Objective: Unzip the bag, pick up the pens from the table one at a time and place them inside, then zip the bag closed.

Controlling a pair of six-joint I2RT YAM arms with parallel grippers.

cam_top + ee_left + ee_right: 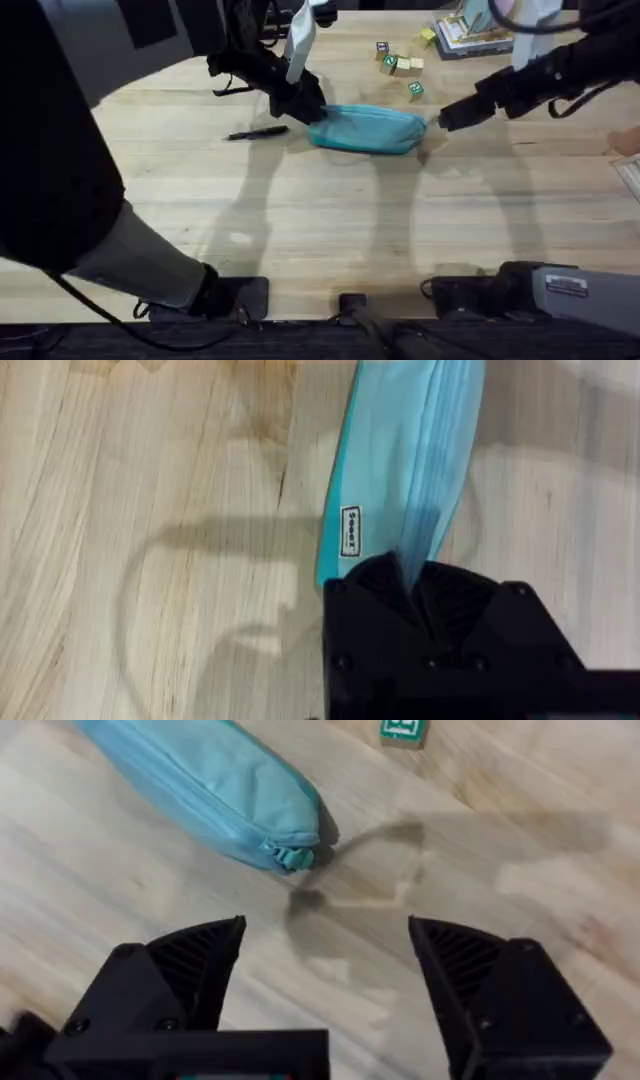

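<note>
The teal bag [368, 128] lies on the table [320, 220] at the back centre, its zipper running along its length. My left gripper [306, 106] is shut on the bag's left end; in the left wrist view the fabric of the bag [400, 450] runs out from between the closed gripper [415, 575]. My right gripper [443, 119] hovers just off the bag's right end. It is open [325, 970], and the zipper pull [290, 855] at the tip of the bag [200, 770] lies a short way ahead of it. One dark pen [258, 132] rests on the table just left of the bag.
Small wooden blocks [400, 65] sit behind the bag, with one green block [415, 89] close to its right end, also in the right wrist view [403, 730]. A stack of books [475, 35] stands at the back right. The near half of the table is bare wood.
</note>
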